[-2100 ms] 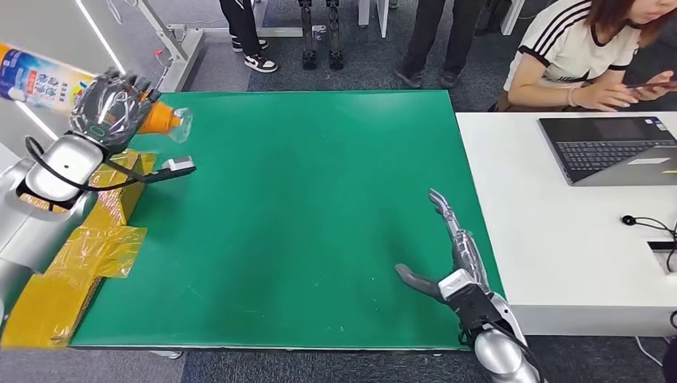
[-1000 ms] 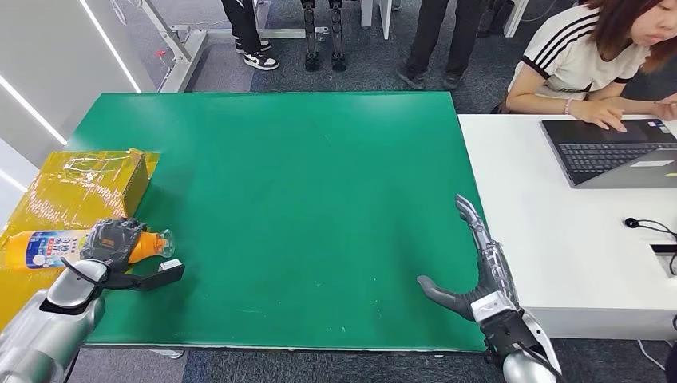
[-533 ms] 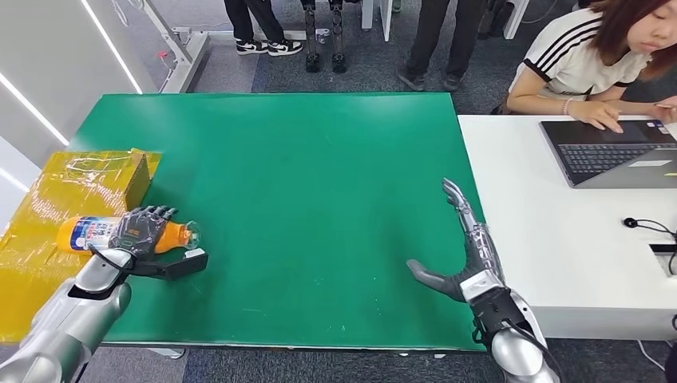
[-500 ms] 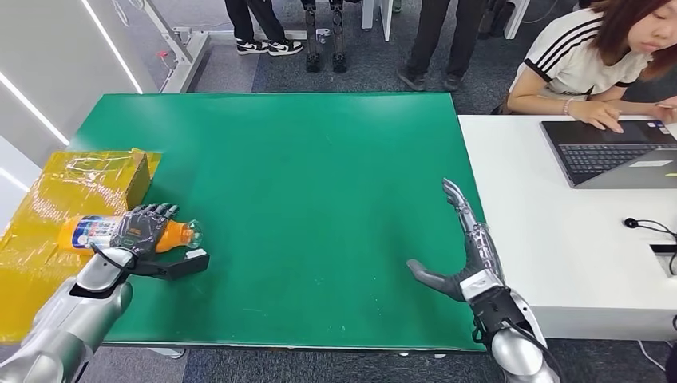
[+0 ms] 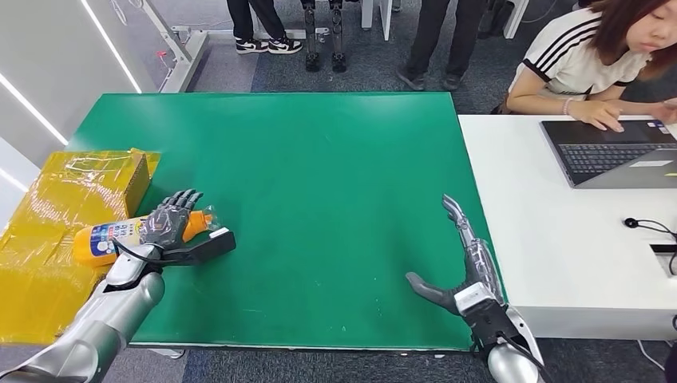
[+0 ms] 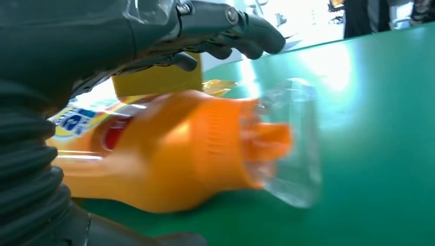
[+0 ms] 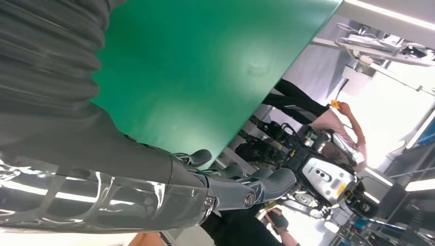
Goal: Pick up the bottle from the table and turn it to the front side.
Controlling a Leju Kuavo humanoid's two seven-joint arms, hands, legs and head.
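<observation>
green table [image 5: 335,175], orange bottle [image 5: 112,237] sideways

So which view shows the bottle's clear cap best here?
The left wrist view: the clear cap sits close up over the orange nozzle, though a little blurred. The head view shows the bottle lying under the open left hand, its cap tiny. The right wrist view faces the green table instead.

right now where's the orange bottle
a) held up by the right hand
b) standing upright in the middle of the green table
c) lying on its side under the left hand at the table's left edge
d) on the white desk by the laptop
c, the orange bottle lies on its side by the yellow box, with the left hand over its neck; the right hand holds nothing.
</observation>
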